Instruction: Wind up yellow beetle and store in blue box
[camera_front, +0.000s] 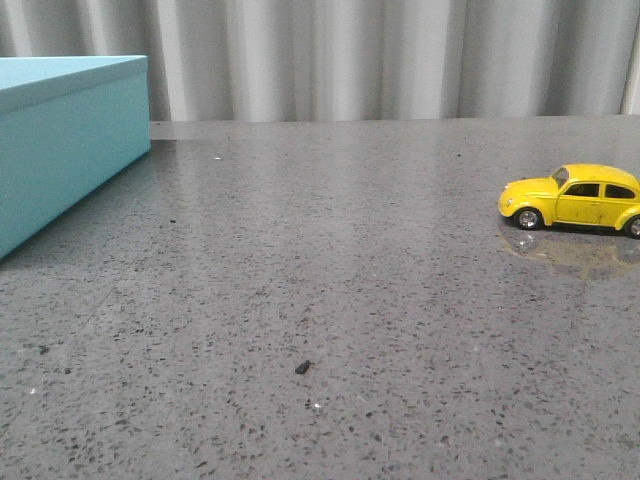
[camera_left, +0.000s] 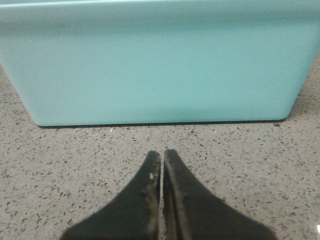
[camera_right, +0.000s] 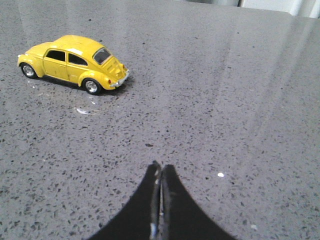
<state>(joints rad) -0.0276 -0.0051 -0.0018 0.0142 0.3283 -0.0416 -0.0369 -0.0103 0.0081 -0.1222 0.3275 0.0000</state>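
Observation:
The yellow beetle (camera_front: 573, 197) stands on its wheels at the right edge of the grey table, nose pointing left in the front view. My right wrist view shows the beetle (camera_right: 74, 63) some way ahead of my right gripper (camera_right: 161, 167), which is shut and empty. The blue box (camera_front: 62, 135) sits at the far left with no lid on. In the left wrist view one flat side of the box (camera_left: 160, 65) fills the scene, a short gap beyond my left gripper (camera_left: 162, 154), shut with nothing held. Neither gripper appears in the front view.
The grey speckled tabletop (camera_front: 320, 300) stretches between box and car, with a small dark crumb (camera_front: 302, 367) near the front middle. A grey pleated curtain (camera_front: 380, 60) hangs behind the table's far edge.

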